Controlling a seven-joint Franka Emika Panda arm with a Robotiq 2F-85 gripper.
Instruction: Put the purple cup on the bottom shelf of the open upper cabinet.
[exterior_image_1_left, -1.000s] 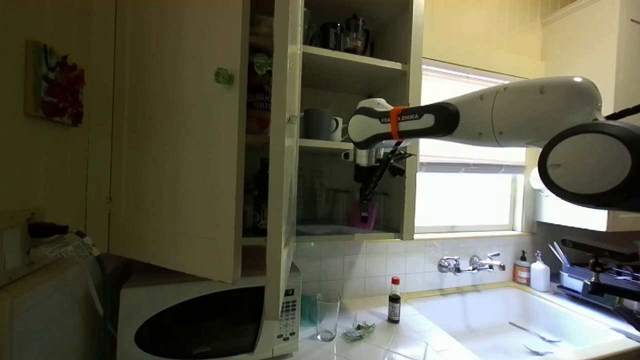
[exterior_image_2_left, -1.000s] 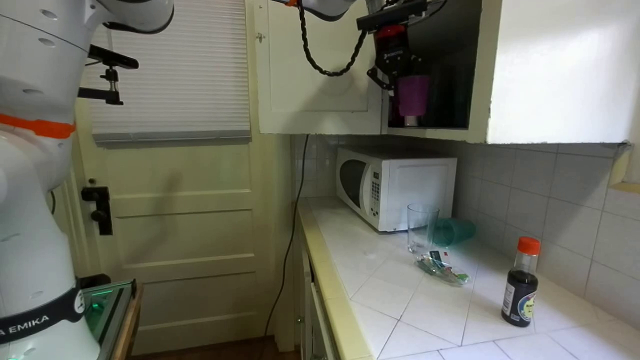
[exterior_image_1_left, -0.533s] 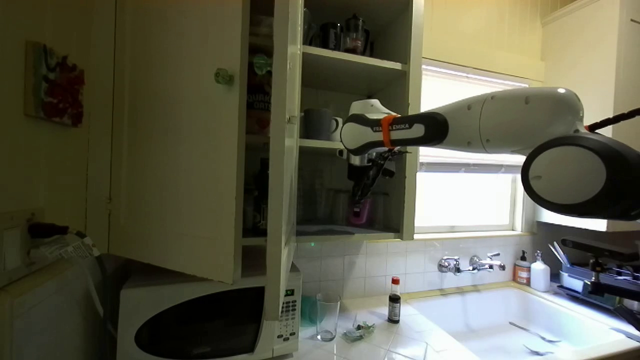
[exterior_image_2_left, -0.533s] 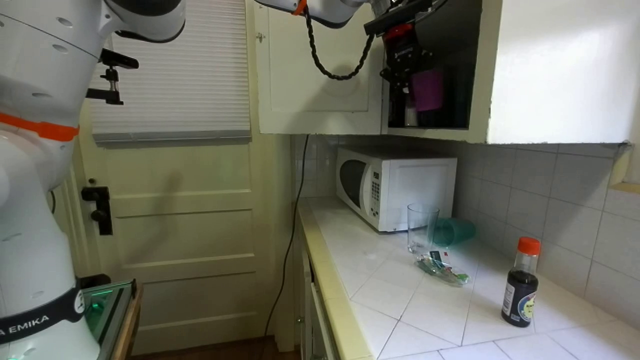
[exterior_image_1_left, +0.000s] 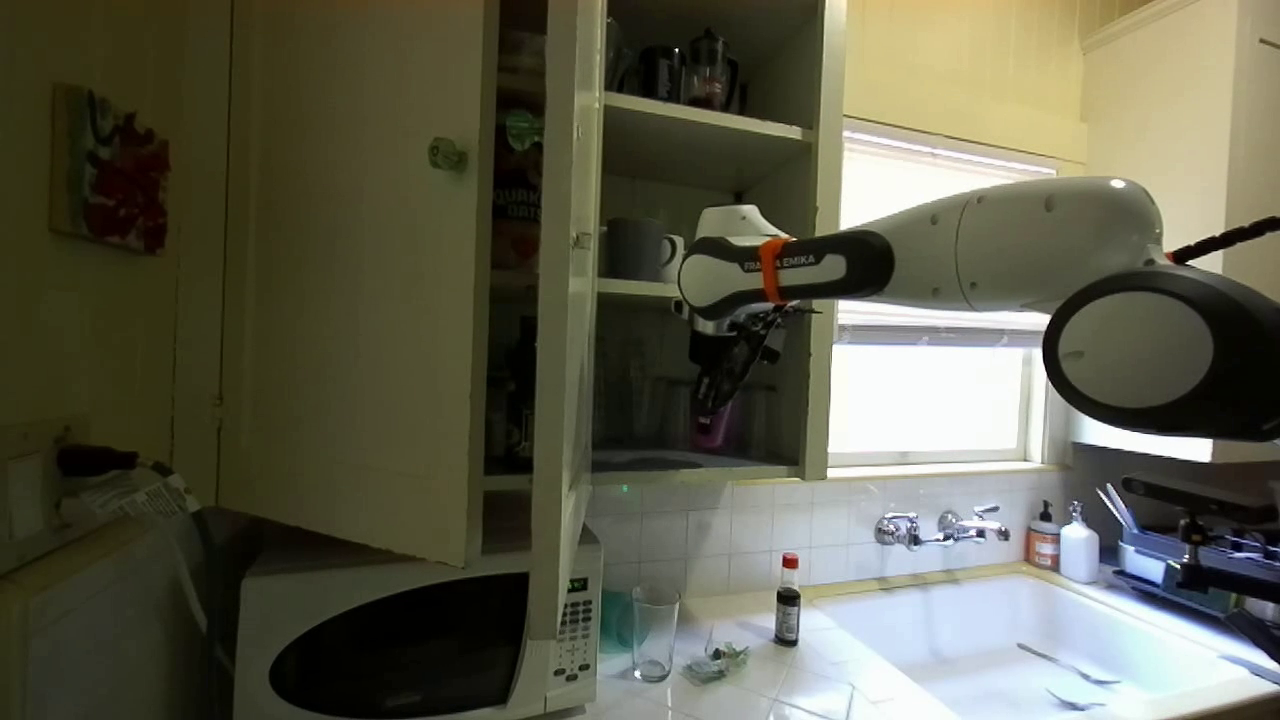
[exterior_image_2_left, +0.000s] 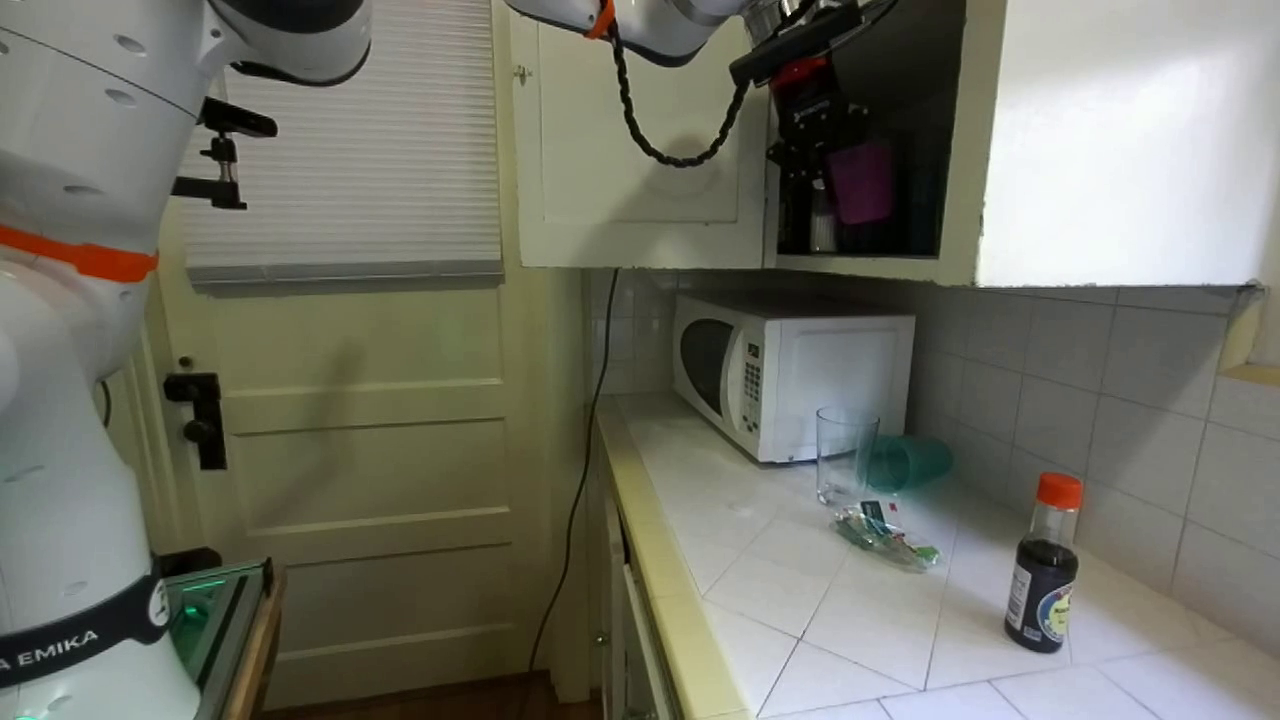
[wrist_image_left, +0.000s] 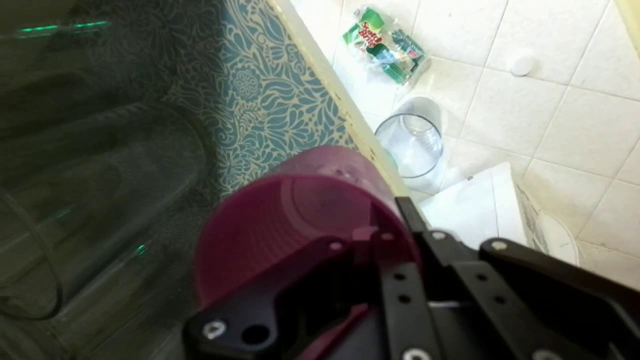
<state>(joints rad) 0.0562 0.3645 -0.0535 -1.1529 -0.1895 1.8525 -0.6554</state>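
Inside the open upper cabinet (exterior_image_1_left: 818, 240), the purple cup (exterior_image_2_left: 862, 182) is held tilted, its mouth toward the wrist camera. My gripper (wrist_image_left: 393, 213) is shut on the cup's wall. One finger is inside the cup, the other outside. In the wrist view the bottom shelf (wrist_image_left: 280, 95) shows a blue patterned liner, and the purple cup (wrist_image_left: 300, 200) hides part of it. Clear glasses (wrist_image_left: 125, 155) are beside the cup there. In an exterior view the cup seems to be slightly above the bottom shelf (exterior_image_2_left: 860, 264); contact cannot be told.
A higher shelf (exterior_image_1_left: 640, 288) with a grey mug (exterior_image_1_left: 635, 248) lies close above the gripper. The cabinet door (exterior_image_1_left: 565, 300) stands open beside it. A small shaker (exterior_image_2_left: 823, 222) is near the cup. Below are a microwave (exterior_image_2_left: 835, 380), a tall glass (exterior_image_2_left: 845, 450) and a red-capped bottle (exterior_image_2_left: 1040, 590).
My gripper has carried the cup farther into the cabinet, and the cup has gone from nearly upright to tilted. Over the last half second it has moved only slightly.
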